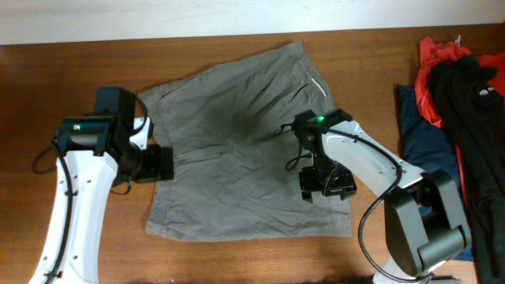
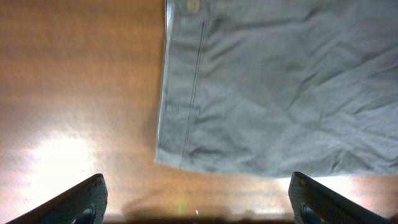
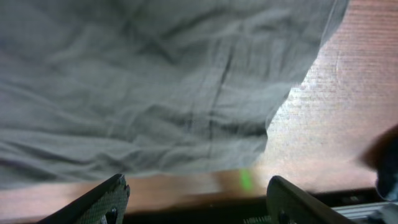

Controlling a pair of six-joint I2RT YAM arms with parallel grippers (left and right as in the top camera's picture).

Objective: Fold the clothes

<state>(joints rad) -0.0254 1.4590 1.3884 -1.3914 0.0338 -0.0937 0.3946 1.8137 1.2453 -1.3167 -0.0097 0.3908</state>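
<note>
- The grey-olive shorts [image 1: 237, 142] lie spread and wrinkled at the centre of the frame on the wooden desk [image 1: 63, 79].
- The left gripper [image 1: 162, 164] hovers at the garment's left edge, fingers spread wide and empty, with a stitched corner just ahead of it.
- The right gripper [image 1: 323, 183], likewise spread and holding nothing, hangs over the lower right of the cloth.
- A clean fold likely calls for each gripper to pinch an edge, catching every layer, then lift together and lay hem on hem.
</note>
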